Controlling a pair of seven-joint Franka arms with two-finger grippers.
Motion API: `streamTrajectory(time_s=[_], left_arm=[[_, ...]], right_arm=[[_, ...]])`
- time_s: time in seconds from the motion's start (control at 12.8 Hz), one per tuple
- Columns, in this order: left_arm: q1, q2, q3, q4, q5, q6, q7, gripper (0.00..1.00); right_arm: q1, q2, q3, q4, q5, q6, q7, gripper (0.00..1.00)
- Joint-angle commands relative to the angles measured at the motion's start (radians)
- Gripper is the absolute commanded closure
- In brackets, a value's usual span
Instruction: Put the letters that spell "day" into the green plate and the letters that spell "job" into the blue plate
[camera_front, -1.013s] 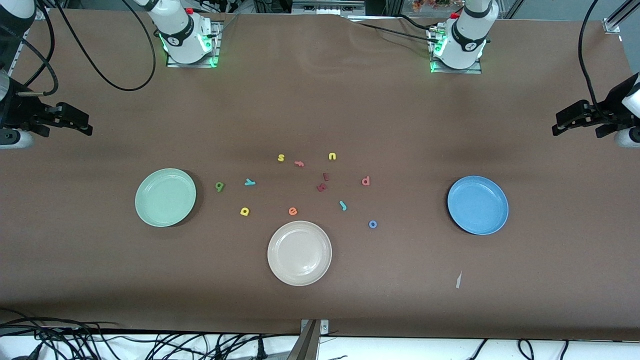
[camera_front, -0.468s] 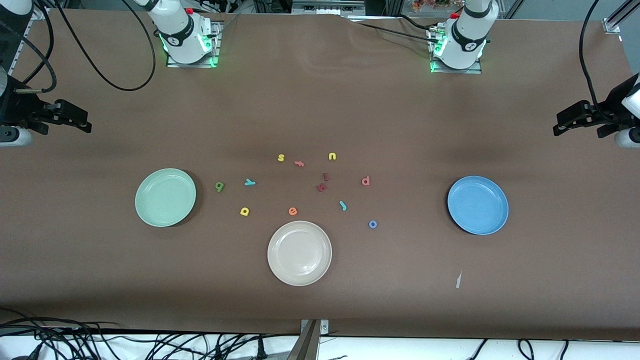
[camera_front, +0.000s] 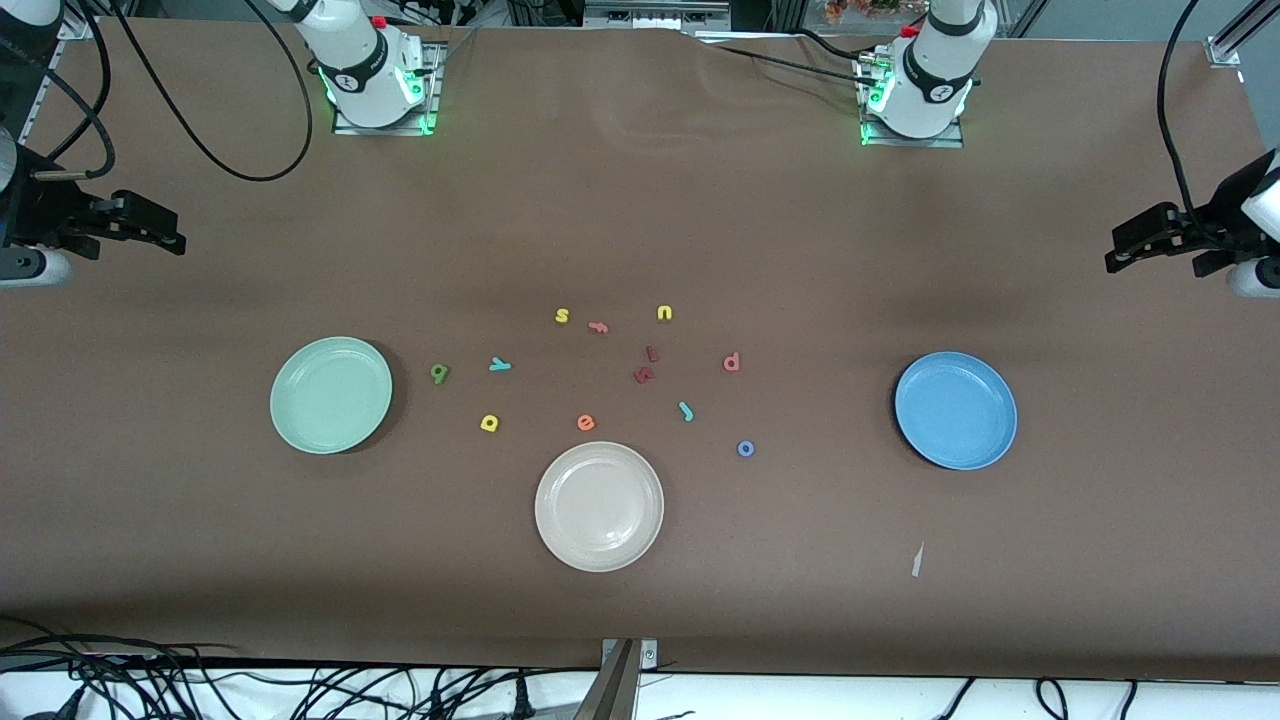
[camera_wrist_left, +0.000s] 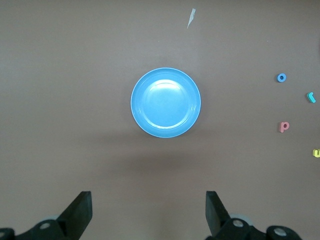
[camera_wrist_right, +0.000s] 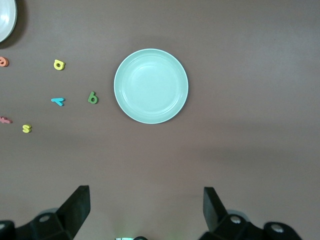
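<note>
The green plate (camera_front: 331, 395) lies toward the right arm's end of the table and holds nothing. The dark green "b" (camera_front: 439, 373), teal "y" (camera_front: 500, 365) and yellow "a" (camera_front: 489, 423) lie beside it. The blue plate (camera_front: 955, 410) lies toward the left arm's end, also holding nothing. The salmon "d" (camera_front: 732, 362), teal "j" (camera_front: 686, 411) and blue "o" (camera_front: 746, 449) lie on the cloth toward it. My right gripper (camera_front: 160, 228) hangs open over bare cloth at its end of the table. My left gripper (camera_front: 1128, 245) hangs open at the other end. Both wrist views show wide, bare jaws: the left gripper (camera_wrist_left: 148, 200) and the right gripper (camera_wrist_right: 145, 196).
A cream plate (camera_front: 599, 506) lies nearest the front camera, in the middle. Other letters lie among the task's own: yellow "s" (camera_front: 562, 316), pink "f" (camera_front: 598, 326), yellow "u" (camera_front: 665, 313), orange "e" (camera_front: 586, 422) and two dark red letters (camera_front: 646, 366). A paper scrap (camera_front: 917, 560) lies nearer the camera than the blue plate.
My right gripper has drifted a little toward the bases' edge of the table. The left gripper has barely moved. Plates and letters lie as before.
</note>
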Motion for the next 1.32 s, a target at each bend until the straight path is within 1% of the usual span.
streamTrajectory(time_s=[0.0, 1.25], left_arm=[[0.005, -0.002, -0.006, -0.002, 0.029, -0.005, 0.023, 0.00], [0.004, 0.002, -0.006, -0.002, 0.029, -0.003, 0.017, 0.00]], right_arm=[[0.000, -0.009, 0.000, 0.017, 0.012, 0.003, -0.011, 0.00], [0.000, -0.015, 0.007, -0.007, 0.016, 0.030, -0.014, 0.00]])
